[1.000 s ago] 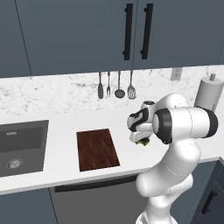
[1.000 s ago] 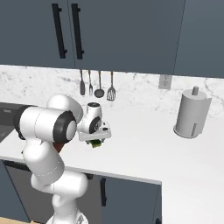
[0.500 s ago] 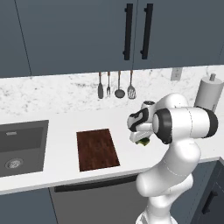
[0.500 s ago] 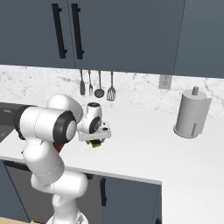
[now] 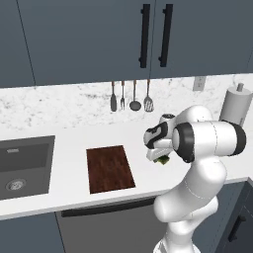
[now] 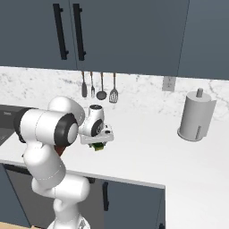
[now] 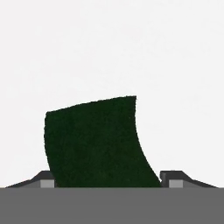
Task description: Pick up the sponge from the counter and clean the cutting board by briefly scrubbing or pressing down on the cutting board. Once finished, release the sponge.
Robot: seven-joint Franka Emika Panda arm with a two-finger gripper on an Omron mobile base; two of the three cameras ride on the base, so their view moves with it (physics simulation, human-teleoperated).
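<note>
The sponge [image 7: 96, 144] shows its dark green top between my two fingertips, and both appear to touch its sides. From the base views it lies on the white counter [image 5: 69, 148] with its yellow-green body [image 5: 162, 160] peeking out under the hand. My gripper [image 5: 159, 155] points down at it, shut on the sponge [image 6: 98, 146] low at the counter [image 6: 147, 147]. The dark reddish-brown cutting board [image 5: 109, 169] lies flat to the left of the gripper, about a hand's width away. In the right base view my gripper [image 6: 97, 143] sits just right of the arm's big joint.
A dark sink basin [image 5: 20, 165] is set into the counter at the far left. Several utensils [image 5: 131, 96] hang on the backsplash behind the board. A paper towel roll [image 6: 196, 116] stands at the back right. Dark cabinets hang overhead.
The fingers have closed in on the sponge's sides. The arm and the sponge stay where they were.
</note>
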